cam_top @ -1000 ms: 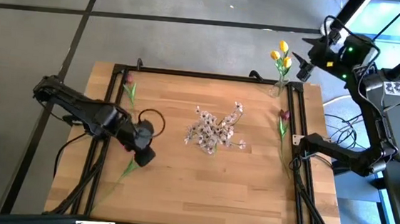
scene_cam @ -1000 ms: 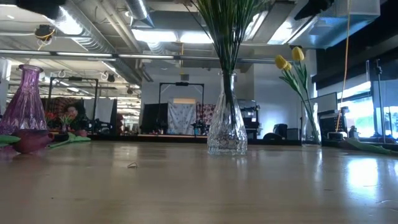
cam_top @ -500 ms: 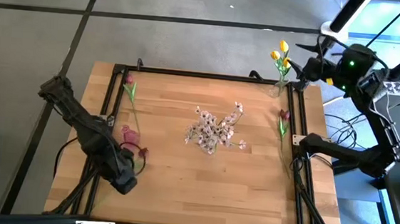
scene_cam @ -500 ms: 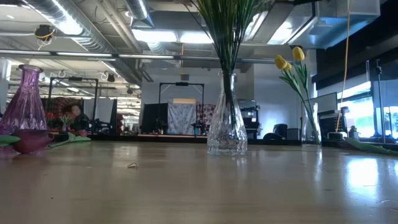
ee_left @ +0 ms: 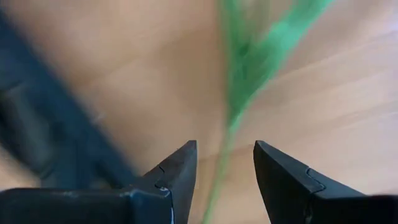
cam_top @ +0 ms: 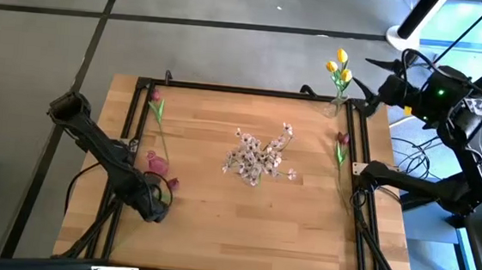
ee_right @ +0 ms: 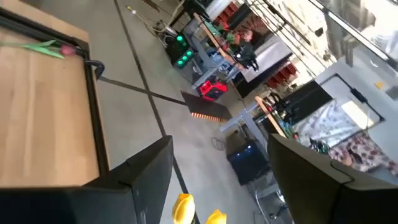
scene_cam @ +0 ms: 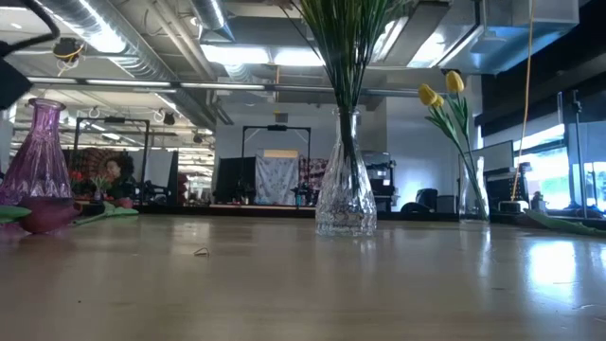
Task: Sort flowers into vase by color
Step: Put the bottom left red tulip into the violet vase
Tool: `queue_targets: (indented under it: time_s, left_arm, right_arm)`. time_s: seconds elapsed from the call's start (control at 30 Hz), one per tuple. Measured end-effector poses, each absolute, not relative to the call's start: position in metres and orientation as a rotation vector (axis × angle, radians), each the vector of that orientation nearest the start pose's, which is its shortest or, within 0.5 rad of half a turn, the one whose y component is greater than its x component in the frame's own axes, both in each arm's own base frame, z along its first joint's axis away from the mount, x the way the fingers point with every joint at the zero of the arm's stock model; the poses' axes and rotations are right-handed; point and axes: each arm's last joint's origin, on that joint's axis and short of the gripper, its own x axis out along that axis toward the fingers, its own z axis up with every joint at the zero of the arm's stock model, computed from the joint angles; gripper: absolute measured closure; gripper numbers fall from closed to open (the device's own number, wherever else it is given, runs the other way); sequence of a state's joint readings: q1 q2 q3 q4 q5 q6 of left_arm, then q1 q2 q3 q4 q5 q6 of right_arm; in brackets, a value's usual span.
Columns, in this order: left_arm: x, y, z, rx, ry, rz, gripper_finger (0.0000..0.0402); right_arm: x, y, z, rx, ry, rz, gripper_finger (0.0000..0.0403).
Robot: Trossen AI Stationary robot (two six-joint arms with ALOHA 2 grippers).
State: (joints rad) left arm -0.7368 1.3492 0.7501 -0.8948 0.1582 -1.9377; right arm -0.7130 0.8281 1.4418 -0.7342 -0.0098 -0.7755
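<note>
Green stem (ee_left: pixel 239 106) between left gripper (ee_left: pixel 225 163) fingers

The table (cam_top: pixel 243 213) was pale, smooth planked wood in a matt black metal frame (cam_top: pixel 244 90); the middle vase (scene_cam: pixel 346 194) looked clear cut glass.

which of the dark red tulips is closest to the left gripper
The dark red tulip near the table's left edge, right beside the left gripper. The tulip at the far left corner and the one by the right edge lie much farther off.
</note>
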Motion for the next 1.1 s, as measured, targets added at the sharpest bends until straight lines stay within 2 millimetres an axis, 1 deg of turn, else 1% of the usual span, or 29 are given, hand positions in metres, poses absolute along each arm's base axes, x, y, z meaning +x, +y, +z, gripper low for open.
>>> queue_targets:
  time_s: [0.1, 0.23, 0.37, 0.47, 0.57, 0.63, 0.7, 0.73, 0.77, 0.83, 0.9, 0.97, 1.03, 1.1]
  left_arm:
    - [0.152, -0.141, 0.166, -1.034, 1.425, 0.813, 0.0248]
    - [0.149, -0.139, 0.148, -0.947, 1.449, 0.893, 0.0248]
    - [0.16, -0.147, 0.137, -0.885, 1.409, 0.786, 0.0248]
    - [0.163, -0.149, 0.13, -0.852, 1.422, 0.805, 0.0253]
    - [0.164, -0.151, 0.13, -0.843, 1.41, 0.819, 0.0282]
    - [0.165, -0.152, 0.131, -0.846, 1.378, 0.815, 0.0316]
    - [0.167, -0.153, 0.135, -0.844, 1.339, 0.808, 0.0358]
    - [0.169, -0.154, 0.138, -0.84, 1.319, 0.804, 0.0378]
    - [0.17, -0.155, 0.14, -0.823, 1.29, 0.8, 0.0387]
    - [0.18, -0.158, 0.152, -0.779, 1.204, 0.77, 0.0391]
    - [0.19, -0.165, 0.17, -0.745, 1.109, 0.721, 0.0393]
    - [0.199, -0.17, 0.189, -0.67, 0.999, 0.683, 0.0396]
    - [0.211, -0.174, 0.212, -0.606, 0.834, 0.645, 0.0397]
    - [0.217, -0.174, 0.236, -0.516, 0.67, 0.621, 0.0397]
  right_arm:
    - [0.078, -0.068, 0.476, -0.633, 0.363, -0.641, 0.0142]
    - [0.077, -0.066, 0.475, -0.55, 0.348, -0.647, 0.0142]
    - [0.076, -0.066, 0.471, -0.494, 0.367, -0.642, 0.0142]
    - [0.075, -0.065, 0.469, -0.454, 0.377, -0.641, 0.0142]
    - [0.075, -0.065, 0.467, -0.443, 0.393, -0.636, 0.0142]
    - [0.074, -0.064, 0.467, -0.439, 0.399, -0.634, 0.0142]
    - [0.074, -0.064, 0.467, -0.438, 0.401, -0.635, 0.0142]
    - [0.074, -0.064, 0.466, -0.438, 0.402, -0.636, 0.0142]
    - [0.074, -0.064, 0.466, -0.437, 0.404, -0.637, 0.0142]
    - [0.074, -0.064, 0.466, -0.438, 0.406, -0.643, 0.0142]
    - [0.073, -0.064, 0.466, -0.439, 0.414, -0.666, 0.0142]
    - [0.071, -0.064, 0.466, -0.443, 0.421, -0.69, 0.0142]
    - [0.071, -0.064, 0.466, -0.442, 0.429, -0.696, 0.0142]
    - [0.071, -0.064, 0.466, -0.442, 0.429, -0.697, 0.0142]
